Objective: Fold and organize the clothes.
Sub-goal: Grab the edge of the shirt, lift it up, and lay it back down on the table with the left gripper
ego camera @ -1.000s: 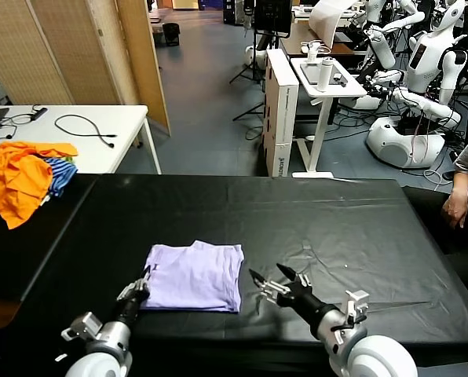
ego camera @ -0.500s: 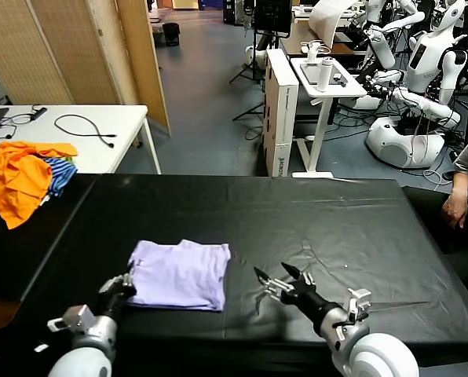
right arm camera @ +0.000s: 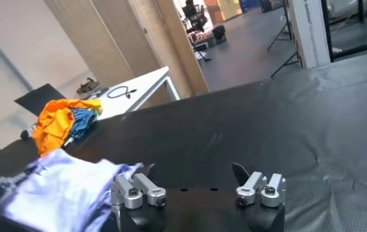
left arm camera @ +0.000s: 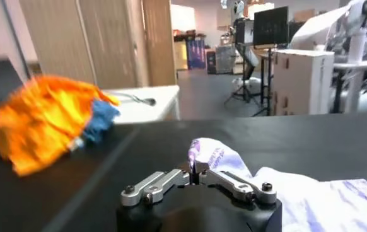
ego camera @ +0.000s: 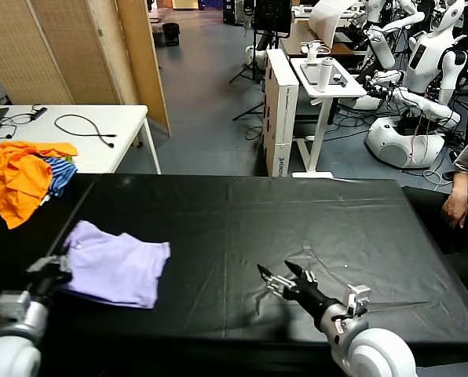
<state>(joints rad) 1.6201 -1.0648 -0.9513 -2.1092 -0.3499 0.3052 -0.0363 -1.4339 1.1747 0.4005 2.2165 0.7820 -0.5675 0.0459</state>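
The clothes, a folded pale lavender T-shirt (ego camera: 118, 269), are held up over the black table (ego camera: 297, 212) near its left front. My left gripper (ego camera: 59, 272) is shut on the shirt's left edge. In the left wrist view the fingertips (left arm camera: 195, 171) pinch a fold of the cloth, and the rest of the shirt (left arm camera: 297, 197) spreads beyond them. My right gripper (ego camera: 282, 279) hovers open above bare table at the front middle, well right of the shirt. The right wrist view shows the right gripper (right arm camera: 193, 171) holding nothing, with the shirt (right arm camera: 57, 189) off to one side.
A heap of orange and blue clothes (ego camera: 22, 177) lies at the table's far left corner, beside a white table (ego camera: 100, 118) carrying a cable. A seated person's hand (ego camera: 456, 209) rests at the right edge. Other robots and stands fill the background.
My left gripper has lifted the folded shirt by its left edge and carried it leftward over the table, towards the left edge. The right gripper has barely moved and stays open.
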